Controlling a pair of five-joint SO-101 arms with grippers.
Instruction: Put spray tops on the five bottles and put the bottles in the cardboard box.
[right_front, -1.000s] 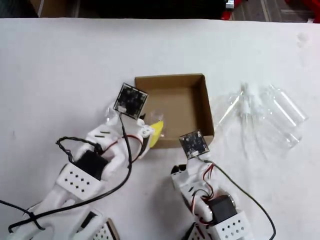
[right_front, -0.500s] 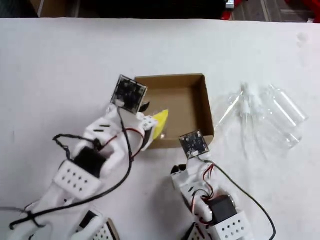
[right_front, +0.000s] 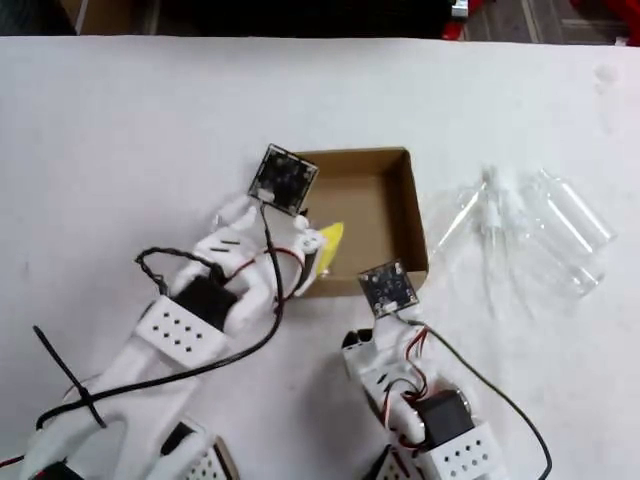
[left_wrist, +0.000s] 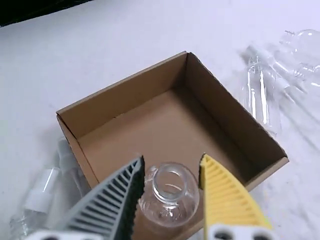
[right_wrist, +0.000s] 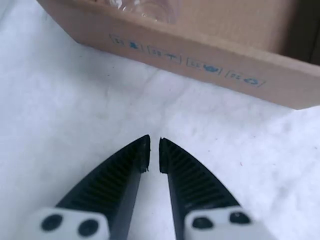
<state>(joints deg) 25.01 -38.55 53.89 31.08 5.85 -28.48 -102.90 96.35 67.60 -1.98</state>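
Clear open-necked bottle was clamped, neck up, between the grey and yellow fingers of the left tool. It sat inside the cardboard box at its near left corner; contact with the box floor could not be judged. Another clear bottle lay just outside the box's left wall. Loose bottles were clustered on the worktop right of the box. Right tool was narrowed to a slit, holding nothing, over the worktop just before the box's near wall.

We log: box at ctr of table; bottles right of it; 1 bottle in left gripper, over box.
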